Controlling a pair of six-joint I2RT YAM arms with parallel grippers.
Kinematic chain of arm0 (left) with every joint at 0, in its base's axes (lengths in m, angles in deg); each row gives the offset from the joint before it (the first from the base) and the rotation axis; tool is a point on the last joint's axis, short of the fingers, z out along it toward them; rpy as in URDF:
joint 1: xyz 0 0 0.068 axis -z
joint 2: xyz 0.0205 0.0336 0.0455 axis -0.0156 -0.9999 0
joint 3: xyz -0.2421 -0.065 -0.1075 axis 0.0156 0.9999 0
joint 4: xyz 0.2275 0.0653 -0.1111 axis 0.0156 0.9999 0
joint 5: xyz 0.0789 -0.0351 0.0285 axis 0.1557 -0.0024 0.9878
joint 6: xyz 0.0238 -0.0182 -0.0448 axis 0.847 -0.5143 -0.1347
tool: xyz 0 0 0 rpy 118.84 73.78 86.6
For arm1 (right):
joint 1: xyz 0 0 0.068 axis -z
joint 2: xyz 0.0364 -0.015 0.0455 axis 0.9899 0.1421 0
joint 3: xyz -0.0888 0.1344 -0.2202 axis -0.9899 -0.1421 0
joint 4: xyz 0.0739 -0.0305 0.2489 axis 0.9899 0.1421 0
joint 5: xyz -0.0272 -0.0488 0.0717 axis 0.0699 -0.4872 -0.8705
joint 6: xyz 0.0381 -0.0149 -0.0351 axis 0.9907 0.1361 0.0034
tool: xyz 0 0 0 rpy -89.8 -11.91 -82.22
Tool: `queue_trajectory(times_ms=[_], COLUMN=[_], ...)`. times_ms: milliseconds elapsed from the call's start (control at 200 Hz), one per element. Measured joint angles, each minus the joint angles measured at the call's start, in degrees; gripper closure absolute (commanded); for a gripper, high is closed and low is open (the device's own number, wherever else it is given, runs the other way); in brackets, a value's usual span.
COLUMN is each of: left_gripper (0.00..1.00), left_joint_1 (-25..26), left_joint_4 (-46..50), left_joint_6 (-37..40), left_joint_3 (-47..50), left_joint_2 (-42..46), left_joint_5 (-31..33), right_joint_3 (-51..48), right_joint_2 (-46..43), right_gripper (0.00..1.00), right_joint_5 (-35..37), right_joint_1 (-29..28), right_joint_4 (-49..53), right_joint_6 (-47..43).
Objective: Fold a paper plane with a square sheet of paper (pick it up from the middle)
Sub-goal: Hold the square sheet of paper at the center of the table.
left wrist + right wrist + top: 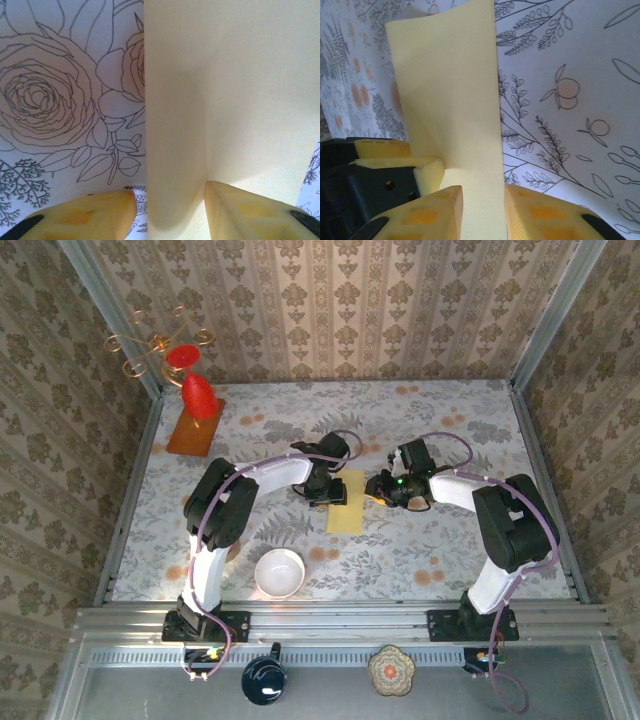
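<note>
Here the thin pale yellow paper sheet (347, 510) lay between both arms, long axis near-to-far. The left fingers (85, 217) stood apart astride its edge; the right fingers (535, 215) flanked it, hold indeterminate.

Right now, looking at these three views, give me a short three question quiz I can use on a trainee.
1. True or false: the white bowl stands near the left arm's base.
2. The yellow paper lies: A between the left gripper and the right gripper, B inside the white bowl, C at the left arm's base.
3. From above, what outline does the paper show?
Key: 1 true; 2 A; 3 a narrow rectangle.
</note>
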Motion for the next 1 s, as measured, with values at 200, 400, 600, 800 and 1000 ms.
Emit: queue_trajectory(times_ms=[200,400,600,800,1000], left_gripper=[0.53,0.53,0.53,0.54,0.54], left_joint_1=[0.02,0.07,0.07,0.07,0.07], left_joint_4=[0.57,0.87,1.09,1.14,1.14], left_joint_6=[0.02,0.02,0.02,0.04,0.02], left_joint_3=[-0.52,-0.74,-0.98,-1.01,-1.01], left_joint_2=[-0.35,-0.55,-0.66,-0.68,-0.68], left_joint_5=[-0.02,0.02,0.02,0.02,0.0], right_joint_3=[0.0,0.0,1.38,3.69,4.5], right_joint_2=[0.74,2.45,5.4,7.39,9.7], right_gripper=[0.74,0.8,0.86,0.88,0.91], right_joint_5=[-1.77,-3.45,-4.87,-6.01,-6.12], right_joint_1=[-0.02,-0.52,-1.66,-2.49,-2.82], right_joint_4=[-1.05,-2.58,-2.82,-2.95,-2.67], right_joint_6=[0.17,0.39,0.37,0.37,0.35])
